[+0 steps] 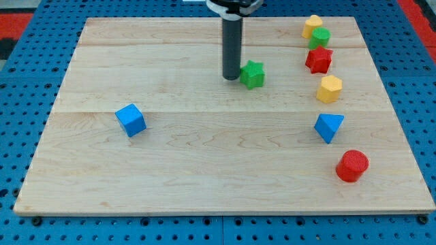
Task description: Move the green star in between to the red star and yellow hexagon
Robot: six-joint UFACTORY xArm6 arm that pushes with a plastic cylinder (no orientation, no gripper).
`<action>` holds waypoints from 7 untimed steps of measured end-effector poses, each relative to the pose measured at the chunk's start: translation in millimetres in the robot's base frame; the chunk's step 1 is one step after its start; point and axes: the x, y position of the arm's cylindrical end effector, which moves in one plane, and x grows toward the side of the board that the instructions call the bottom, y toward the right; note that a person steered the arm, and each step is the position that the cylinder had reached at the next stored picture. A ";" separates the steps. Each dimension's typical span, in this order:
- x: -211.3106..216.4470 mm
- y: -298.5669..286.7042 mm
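The green star (253, 74) lies on the wooden board near the upper middle. My tip (230, 77) stands on the board just to the star's left, touching or almost touching it. The red star (318, 60) lies toward the view's upper right. The yellow hexagon (330, 89) lies just below the red star, with a small gap between them. The green star sits well to the left of both.
A yellow block (313, 26) and a green block (320, 37) lie above the red star. A blue triangular block (328, 126) and a red cylinder (352, 166) lie below the hexagon. A blue cube (131, 120) lies at the left. The wooden board (204, 170) rests on a blue pegboard.
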 end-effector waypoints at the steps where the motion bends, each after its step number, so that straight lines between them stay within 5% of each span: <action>1: 3.7 46.0; 2: 3.7 61.3; 3: 1.3 7.5; 7: -18.8 63.2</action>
